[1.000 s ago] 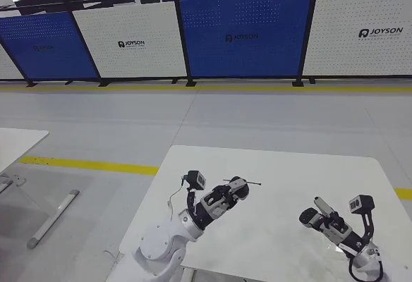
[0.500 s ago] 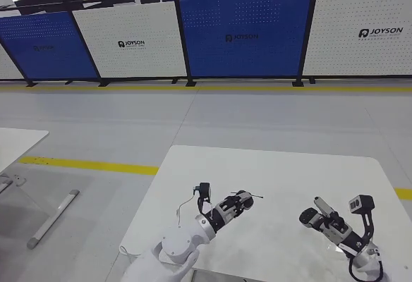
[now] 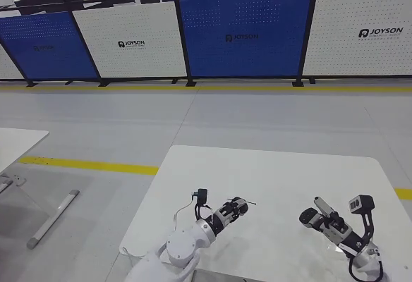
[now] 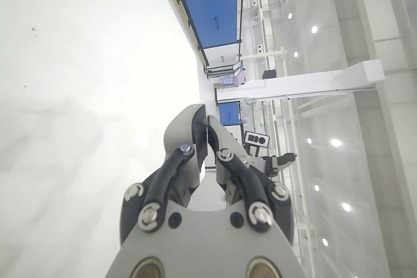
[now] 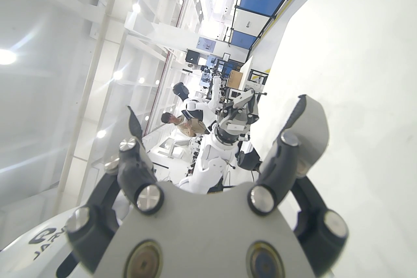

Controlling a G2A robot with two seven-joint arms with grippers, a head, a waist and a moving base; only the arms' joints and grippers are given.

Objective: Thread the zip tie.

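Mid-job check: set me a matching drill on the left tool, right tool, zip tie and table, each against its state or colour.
1 left tool
2 right tool
3 zip tie
4 table

a white
b open, gripping nothing
c thin, dark, pinched between two pads
d shut on a thin strip

Pairs: 1-d, 2-b, 3-c, 4-a

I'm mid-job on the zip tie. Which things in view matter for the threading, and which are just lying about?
In the job:
- zip tie, pinched in the left gripper
- right gripper, open, holding nothing
- work table under both arms

Just about:
- second table off to one side
- blue and white panels behind
- yellow floor line
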